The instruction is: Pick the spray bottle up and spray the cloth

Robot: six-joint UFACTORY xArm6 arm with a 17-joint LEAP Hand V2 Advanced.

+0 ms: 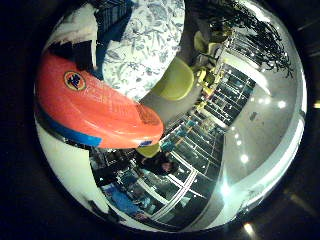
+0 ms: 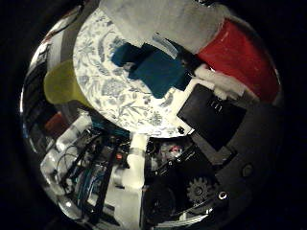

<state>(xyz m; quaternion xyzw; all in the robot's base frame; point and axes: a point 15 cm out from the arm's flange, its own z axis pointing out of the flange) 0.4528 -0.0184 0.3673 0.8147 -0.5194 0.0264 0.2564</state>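
Observation:
The spray bottle has a red body (image 2: 242, 56) and a white upper part (image 2: 163, 21). In the little finger side view its red body (image 1: 95, 100) fills much of the picture, close against the palm. My right hand (image 2: 206, 107) has white and black fingers curled against the bottle's red side and holds it above the table. A blue cloth (image 2: 153, 67) lies crumpled on the round table's patterned white cover (image 2: 110, 96), below the bottle's white end.
A yellow chair (image 2: 62, 84) stands beside the round table; it also shows in the little finger side view (image 1: 178, 80). The patterned cover (image 1: 150, 40) shows behind the bottle. Glass partitions (image 1: 205, 140) and ceiling lights lie beyond.

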